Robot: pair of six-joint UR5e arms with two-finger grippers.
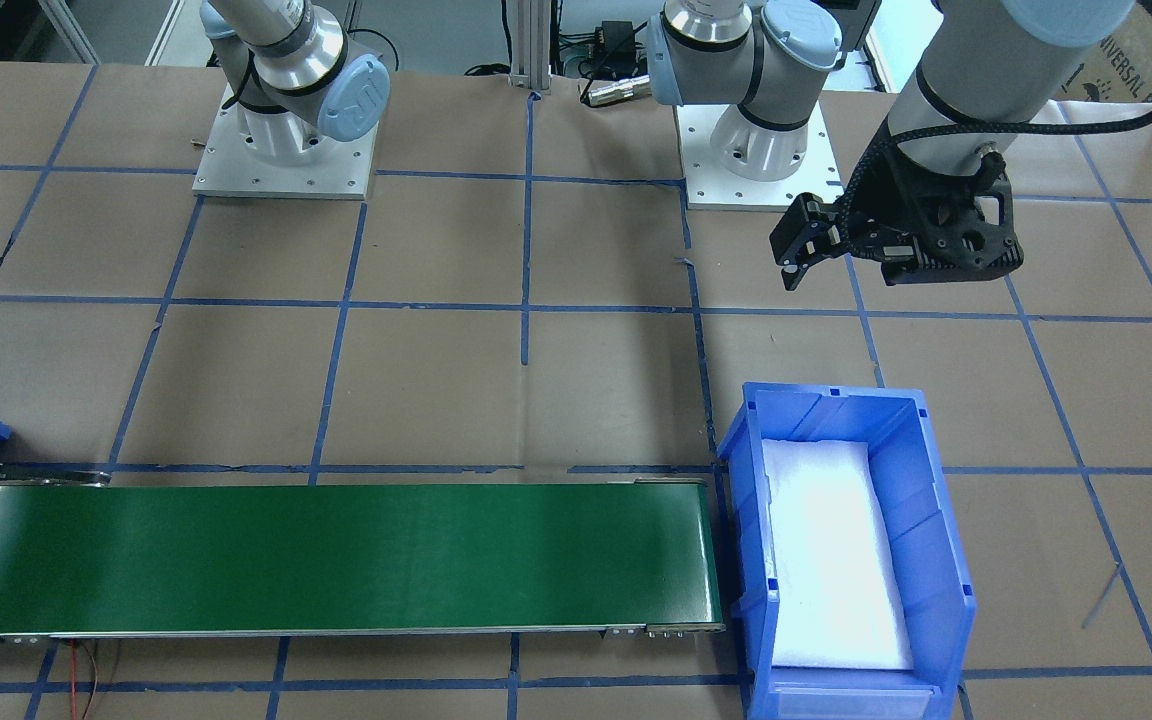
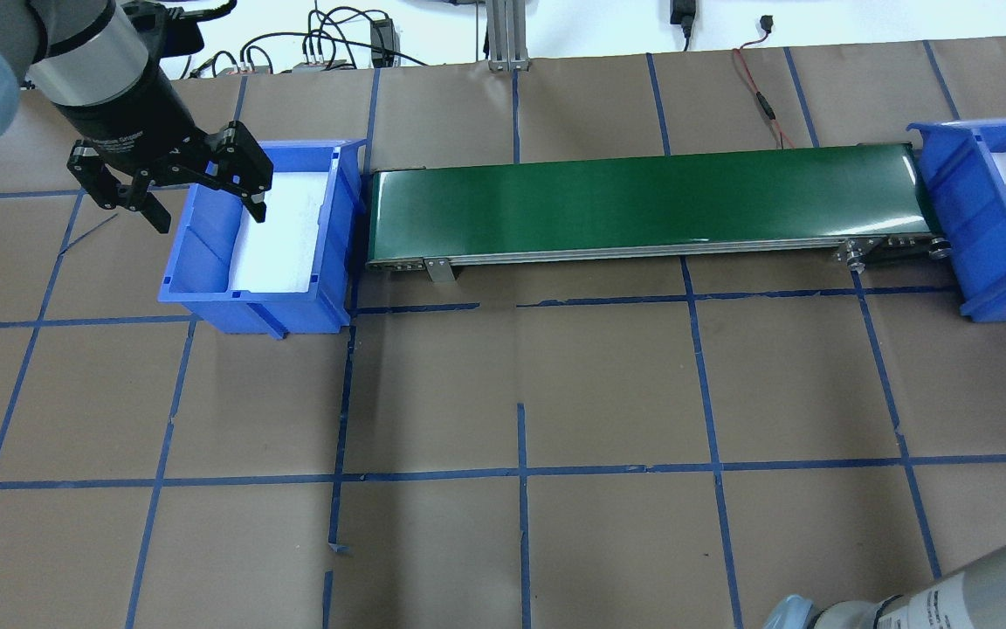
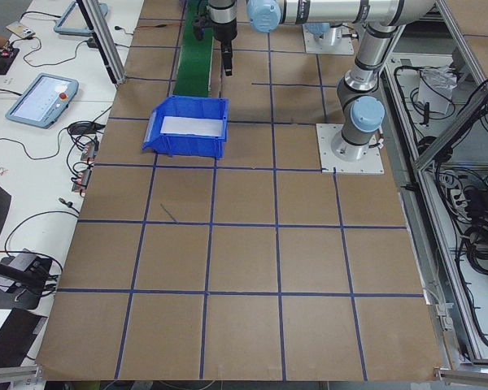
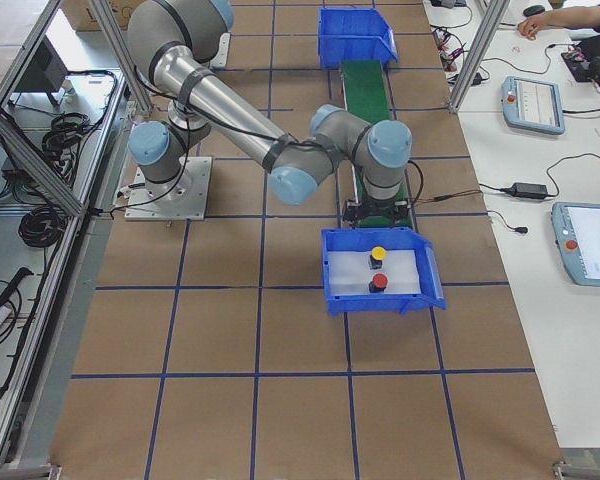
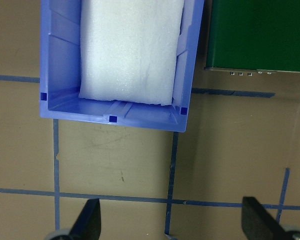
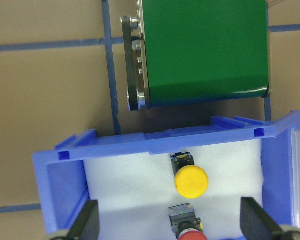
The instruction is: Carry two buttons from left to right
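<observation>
Beneath the spread right gripper [image 6: 169, 207] the yellow button [image 6: 191, 181] and red button [image 6: 192, 234] sit in the bin [image 6: 155, 142], yellow nearer the rim by the belt [image 6: 200, 50]; the left gripper [image 2: 206, 214], spread too, hangs well apart.

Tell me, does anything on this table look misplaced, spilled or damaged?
Nothing serious. The yellow button and red button lie in the right bin on foam. Only one blue tape end looks peeled.

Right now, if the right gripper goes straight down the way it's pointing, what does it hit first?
Most likely the red button, almost centred under the open right gripper, in the blue bin. The yellow button sits off-line; depth is unclear.
</observation>
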